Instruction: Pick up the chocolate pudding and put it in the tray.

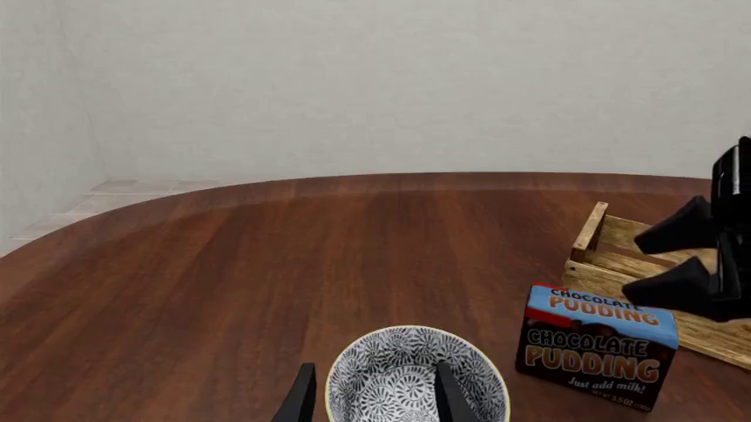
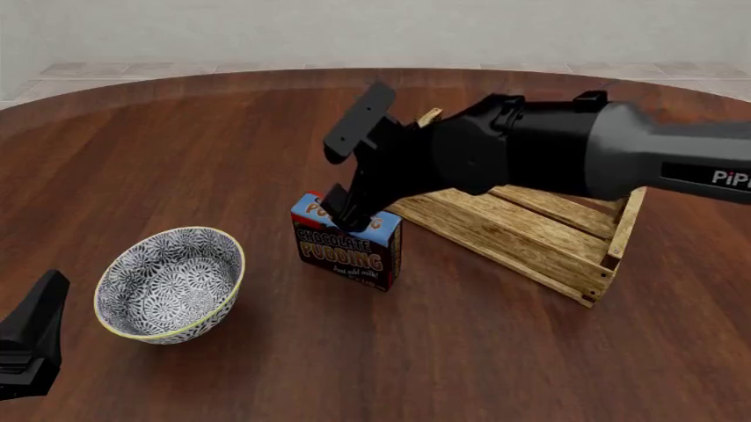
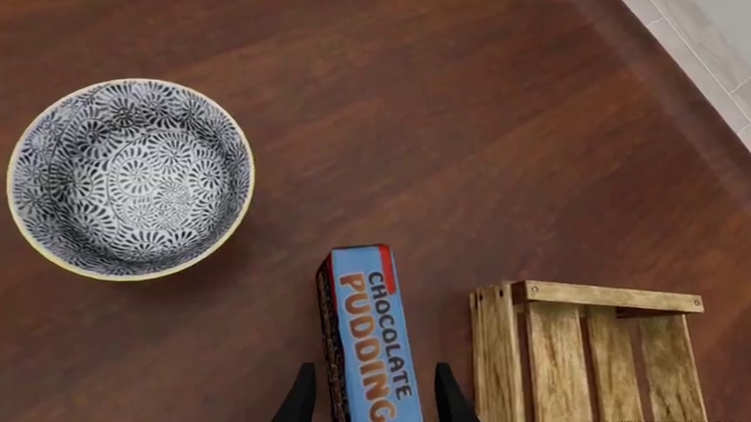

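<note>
The chocolate pudding point(image 2: 347, 252) is a small carton standing upright on the table between the bowl and the tray point(image 2: 505, 236). My right gripper point(image 2: 348, 211) reaches over the tray and hangs at the carton's top. In the right wrist view its open fingers stand on either side of the chocolate pudding's point(image 3: 369, 334) blue top, with a thin gap on each side. The left wrist view shows the chocolate pudding point(image 1: 599, 347) with the right gripper point(image 1: 678, 259) just above it. My left gripper point(image 2: 35, 338) is open and empty at the near left, short of the bowl.
A blue-and-white patterned bowl point(image 2: 171, 281) sits left of the carton; it lies beyond the left fingers in the left wrist view point(image 1: 411, 378). The slatted tray point(image 3: 586, 352) lies right beside the carton. The round table's far edge point(image 2: 375, 72) meets a tiled floor.
</note>
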Robot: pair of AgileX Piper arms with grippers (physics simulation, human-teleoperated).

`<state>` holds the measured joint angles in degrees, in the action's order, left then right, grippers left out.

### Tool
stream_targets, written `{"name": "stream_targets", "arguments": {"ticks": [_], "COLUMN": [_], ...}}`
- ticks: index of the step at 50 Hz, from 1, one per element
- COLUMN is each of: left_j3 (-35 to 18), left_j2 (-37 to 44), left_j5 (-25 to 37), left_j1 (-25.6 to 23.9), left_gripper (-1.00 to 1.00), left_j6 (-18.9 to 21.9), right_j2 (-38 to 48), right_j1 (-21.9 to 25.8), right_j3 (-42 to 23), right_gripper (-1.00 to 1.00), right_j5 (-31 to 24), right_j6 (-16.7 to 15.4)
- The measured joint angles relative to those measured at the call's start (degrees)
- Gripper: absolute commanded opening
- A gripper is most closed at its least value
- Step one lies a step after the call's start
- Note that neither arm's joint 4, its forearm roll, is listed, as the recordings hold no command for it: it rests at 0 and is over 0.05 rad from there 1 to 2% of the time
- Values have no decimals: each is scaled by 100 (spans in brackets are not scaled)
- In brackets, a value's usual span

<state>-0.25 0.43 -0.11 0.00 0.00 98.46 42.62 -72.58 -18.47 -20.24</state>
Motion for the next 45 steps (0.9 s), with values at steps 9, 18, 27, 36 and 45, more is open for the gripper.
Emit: {"name": "stream_targets", "arguments": {"ticks": [9,18,27,36,45], "left_j3": [0,0,0,0,0], "left_j2": [0,0,0,0,0], "left_j5": [0,0,0,0,0], "left_j1": [0,0,0,0,0], "left_gripper": [100,100,100,100,100], "left_j6": [0,0,0,0,0], "right_j2": [18,42,80,114,155], "right_j1": [-25,-54,-71,-108,-113], "right_j3": [46,94,146,181,211], "right_gripper": [100,100,100,100,100], "right_j5": [37,85,143,192,235], "right_j6": [12,34,56,72,95]}}
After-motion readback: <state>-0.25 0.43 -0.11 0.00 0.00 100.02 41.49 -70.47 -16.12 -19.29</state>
